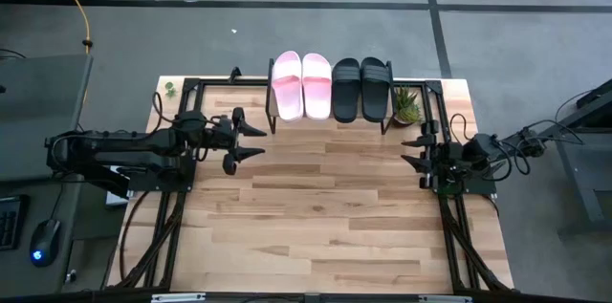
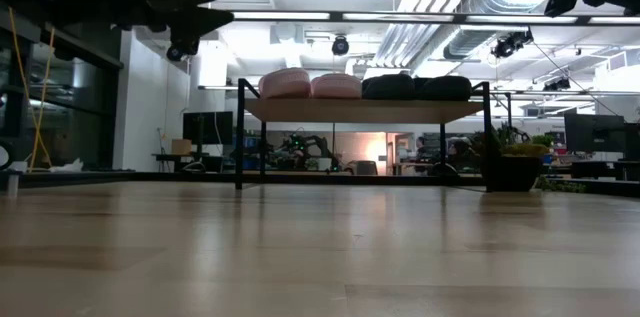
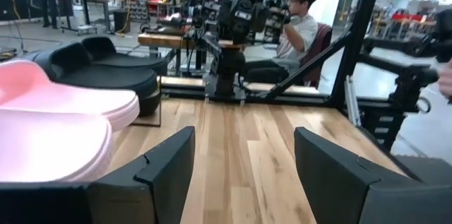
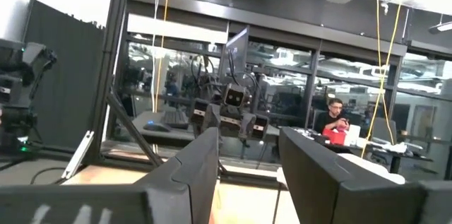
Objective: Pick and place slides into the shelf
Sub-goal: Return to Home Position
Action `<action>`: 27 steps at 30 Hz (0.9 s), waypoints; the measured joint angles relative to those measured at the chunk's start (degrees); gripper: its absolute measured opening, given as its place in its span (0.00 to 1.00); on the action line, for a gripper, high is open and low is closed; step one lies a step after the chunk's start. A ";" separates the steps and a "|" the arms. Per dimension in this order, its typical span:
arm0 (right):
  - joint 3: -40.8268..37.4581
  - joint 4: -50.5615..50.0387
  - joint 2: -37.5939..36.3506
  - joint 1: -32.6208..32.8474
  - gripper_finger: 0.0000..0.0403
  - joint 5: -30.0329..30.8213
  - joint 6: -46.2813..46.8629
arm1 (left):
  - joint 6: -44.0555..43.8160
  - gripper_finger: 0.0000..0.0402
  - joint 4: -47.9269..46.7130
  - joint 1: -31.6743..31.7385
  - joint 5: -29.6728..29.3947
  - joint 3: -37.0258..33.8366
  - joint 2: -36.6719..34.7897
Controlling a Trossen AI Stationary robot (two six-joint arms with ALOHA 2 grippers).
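A low rack with a light wood top board and thin black metal legs, the shelf (image 2: pixel 365 110), is seen at the far edge of the pale plank worktop (image 1: pixel 325 217). All four slides are placed on its top board, side by side in one row. The light pink pair of wide-strapped slides (image 1: pixel 300 85) is set on the left half and the black pair (image 1: pixel 346 88) on the right half, with the inner pink and inner black slides touching or nearly so. A small green potted plant (image 1: pixel 407 104) is found just beside the shelf's right end.

The left end effector (image 1: pixel 260 141) is held above the worktop, near the shelf's front left corner and apart from it, pointed towards the right arm. Its two dark fingers (image 3: pixel 166 164) are spread apart and nothing is gripped between them. The right end effector (image 1: pixel 405 153) is held at the worktop's right side, in front of the plant, pointed towards the left arm. Its fingers (image 4: pixel 198 160) are likewise parted and nothing is carried. In the low view both arms are shown raised well clear of the wood surface.

A seated person (image 3: pixel 300 19) is visible in the room beyond the worktop.
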 joint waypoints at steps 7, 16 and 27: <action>0.00 -0.66 0.00 -0.02 0.35 0.17 0.05 | 0.80 0.56 -5.78 0.00 -2.05 -0.02 -3.57; 0.00 -2.04 0.00 0.00 0.35 0.20 0.97 | 0.40 0.56 -10.47 0.00 -2.72 -3.83 -14.65; 0.00 -2.12 0.00 -0.02 0.35 0.24 1.01 | -3.88 0.56 -5.14 0.00 -6.74 -12.97 -27.62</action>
